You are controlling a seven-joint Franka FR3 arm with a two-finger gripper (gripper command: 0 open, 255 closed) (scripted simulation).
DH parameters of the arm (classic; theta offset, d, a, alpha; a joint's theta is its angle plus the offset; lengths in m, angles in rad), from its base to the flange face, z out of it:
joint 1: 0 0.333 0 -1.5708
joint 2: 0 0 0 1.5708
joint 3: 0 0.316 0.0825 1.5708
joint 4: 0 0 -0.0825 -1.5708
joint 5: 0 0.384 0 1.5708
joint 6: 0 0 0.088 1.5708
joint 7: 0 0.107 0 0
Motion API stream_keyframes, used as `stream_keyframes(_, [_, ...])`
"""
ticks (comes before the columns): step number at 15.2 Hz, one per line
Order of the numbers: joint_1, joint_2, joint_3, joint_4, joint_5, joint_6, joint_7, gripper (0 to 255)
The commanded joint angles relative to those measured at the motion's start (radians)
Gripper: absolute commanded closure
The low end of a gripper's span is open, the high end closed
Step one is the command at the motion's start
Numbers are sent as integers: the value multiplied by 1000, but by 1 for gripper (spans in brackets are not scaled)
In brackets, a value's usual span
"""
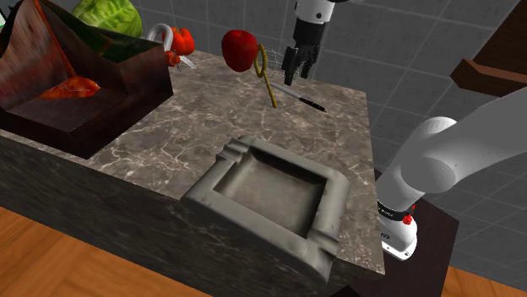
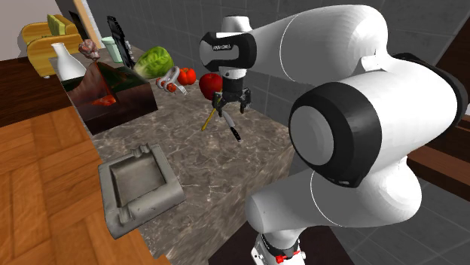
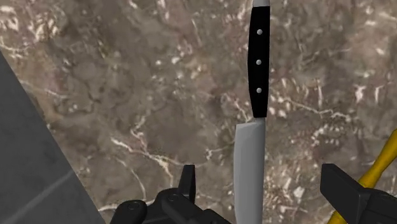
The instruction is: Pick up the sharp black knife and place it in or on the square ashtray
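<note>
Gripper: the all-black two-finger gripper (image 1: 294,74) hangs point-down over the far part of the counter, at about 12 o'clock in the shoulder view.
Claw state: its fingers (image 3: 340,188) stand well apart and hold nothing.
Knife: the black-handled knife with a plain grey blade (image 1: 302,101) lies flat on the counter, just below the gripper and not touching it.
Knife from the wrist: the blade of the knife (image 3: 257,76) runs between the two fingers and touches neither. The handle, with three pale rivets, points away from the gripper.
Ashtray: the square grey ashtray with notched rims (image 1: 331,198) sits at the near edge of the counter, at roughly 6 o'clock from the knife in the shoulder view and well apart from it.
Counter: grey-brown veined marble counter (image 1: 160,126).
Neighbours: a red apple (image 1: 241,49) sits at about 10 o'clock from the knife, and a thin yellow hooked rod (image 1: 268,80) leans at about 9 o'clock, near the blade.
Second exterior view: the gripper (image 2: 232,105) is directly above the knife (image 2: 233,129), with the ashtray (image 2: 169,181) toward 7 o'clock.
</note>
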Motion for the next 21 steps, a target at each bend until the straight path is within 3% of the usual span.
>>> stream_keyframes(1, [2,6,2,-24,4,30,0,0])
stream_keyframes(5, [4,15,5,-78,7,93,-1,0])
stream_keyframes(13, [4,15,5,-78,7,93,-1,0])
stream_keyframes(14, [4,15,5,-78,7,93,-1,255])
stream_keyframes(21, [6,5,9,-93,9,97,4,255])
